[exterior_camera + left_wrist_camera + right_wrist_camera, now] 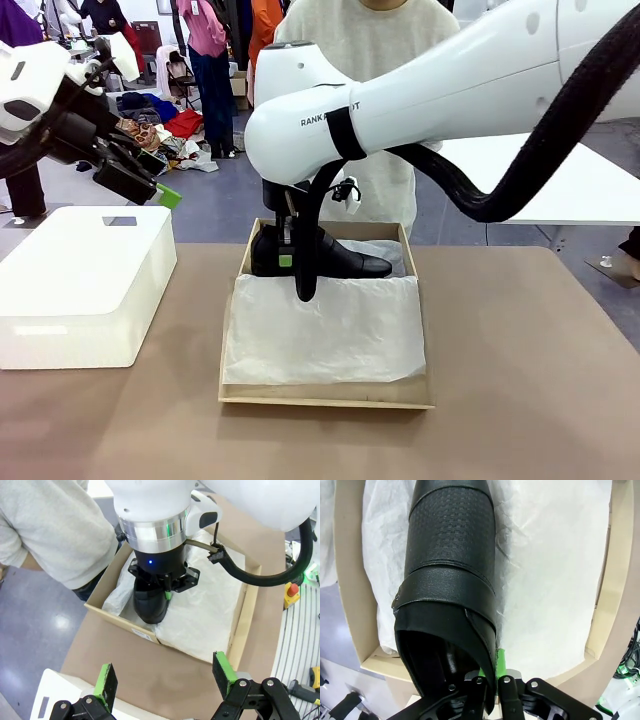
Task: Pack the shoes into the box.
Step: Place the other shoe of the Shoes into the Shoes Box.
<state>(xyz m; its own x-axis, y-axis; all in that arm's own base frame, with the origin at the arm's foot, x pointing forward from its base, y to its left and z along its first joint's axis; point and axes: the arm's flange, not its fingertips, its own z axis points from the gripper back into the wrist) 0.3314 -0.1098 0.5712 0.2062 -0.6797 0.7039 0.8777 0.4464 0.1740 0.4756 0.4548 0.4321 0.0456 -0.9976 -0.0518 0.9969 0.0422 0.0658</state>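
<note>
- Pinching the heel rim of a black shoe, the right gripper is clamped tight on it.
- Shoe sits low at the far end of the box, over white tissue paper.
- Thin grip, so I reckon it could twist loose, or the toe could snag and bunch the paper.
- Left gripper hangs spread wide, holding nothing, off to the side.
</note>
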